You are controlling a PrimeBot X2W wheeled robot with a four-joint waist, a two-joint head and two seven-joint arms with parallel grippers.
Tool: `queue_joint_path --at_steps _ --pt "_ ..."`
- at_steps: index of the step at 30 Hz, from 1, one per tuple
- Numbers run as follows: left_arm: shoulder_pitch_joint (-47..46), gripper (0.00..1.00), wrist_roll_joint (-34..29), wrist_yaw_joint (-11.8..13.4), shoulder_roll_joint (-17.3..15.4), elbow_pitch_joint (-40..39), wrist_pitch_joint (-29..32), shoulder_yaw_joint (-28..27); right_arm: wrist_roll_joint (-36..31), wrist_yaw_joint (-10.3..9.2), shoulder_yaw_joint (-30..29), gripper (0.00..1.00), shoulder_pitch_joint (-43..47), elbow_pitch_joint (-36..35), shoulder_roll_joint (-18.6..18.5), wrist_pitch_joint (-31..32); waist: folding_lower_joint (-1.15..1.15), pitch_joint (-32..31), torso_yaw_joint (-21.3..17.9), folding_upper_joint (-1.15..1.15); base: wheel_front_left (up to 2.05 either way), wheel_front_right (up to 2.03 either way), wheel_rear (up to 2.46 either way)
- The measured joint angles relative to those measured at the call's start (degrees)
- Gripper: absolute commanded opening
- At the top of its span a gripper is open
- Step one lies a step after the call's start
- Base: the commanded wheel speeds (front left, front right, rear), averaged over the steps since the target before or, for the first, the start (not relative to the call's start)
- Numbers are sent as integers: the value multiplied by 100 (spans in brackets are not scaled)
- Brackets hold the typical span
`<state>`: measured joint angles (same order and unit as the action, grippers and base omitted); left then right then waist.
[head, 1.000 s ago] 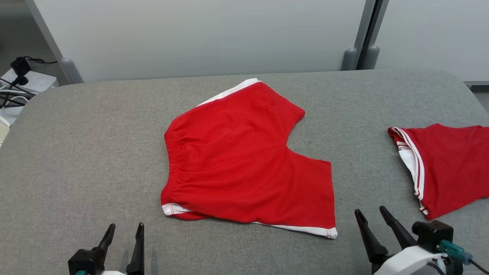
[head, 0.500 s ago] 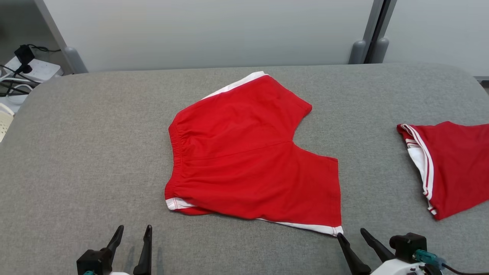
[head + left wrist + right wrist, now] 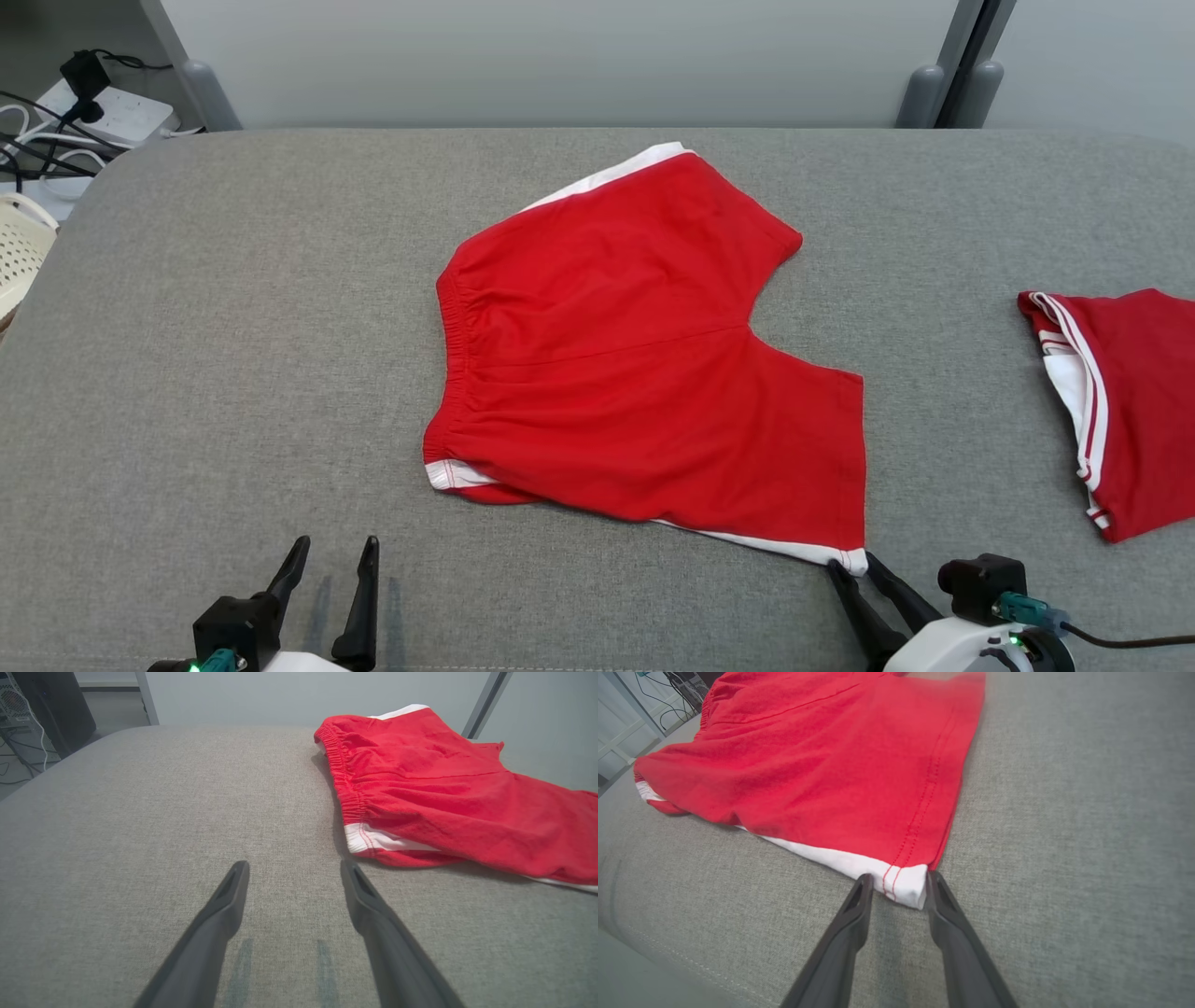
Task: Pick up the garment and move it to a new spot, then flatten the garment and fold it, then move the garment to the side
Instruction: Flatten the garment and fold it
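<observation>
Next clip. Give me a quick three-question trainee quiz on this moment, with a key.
1. True or false: the left gripper is clamped on the waistband of the red shorts.
2. Between the fingers of the right gripper sits which part of the shorts? A) waistband B) white-trimmed leg-hem corner C) centre seam
3. What else lies on the grey padded surface, at the right edge of the head view?
Key: 1 false: it stands open over bare surface, apart from the shorts. 2 B. 3 a second red garment with white stripes.
</observation>
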<state>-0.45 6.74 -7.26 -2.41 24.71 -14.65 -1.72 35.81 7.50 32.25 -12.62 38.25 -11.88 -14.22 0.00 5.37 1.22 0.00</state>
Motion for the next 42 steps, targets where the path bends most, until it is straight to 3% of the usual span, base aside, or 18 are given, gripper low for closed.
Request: queue_joint_path --at_steps 3,9,10,12,16,25,42 --pt "-5 100 19 0 1 0 0 2 13 0 14 49 -46 82 1 0 0 42 24 0 0 0 0" --pt "-94 100 40 0 1 -1 0 21 58 0 89 48 -160 202 -3 -1 0 131 51 0 0 0 0" --pt "-124 100 40 0 1 -2 0 23 69 0 118 41 -186 210 -5 -2 0 146 51 0 0 0 0" --pt "-167 100 44 0 1 -7 0 35 99 0 138 0 -242 215 -9 -2 0 175 47 0 0 0 0" --pt "-267 100 216 0 0 -3 0 182 96 0 36 0 -281 143 -64 -1 0 213 20 0 0 0 0" --pt "-592 100 1184 -1 -47 346 0 1117 10 0 -10 0 -282 -69 -282 -1 0 327 -278 0 0 0 0" --pt "-946 100 2073 -1 -456 412 0 1691 -4 0 220 0 -459 -144 -304 -1 0 525 -687 0 0 0 0"
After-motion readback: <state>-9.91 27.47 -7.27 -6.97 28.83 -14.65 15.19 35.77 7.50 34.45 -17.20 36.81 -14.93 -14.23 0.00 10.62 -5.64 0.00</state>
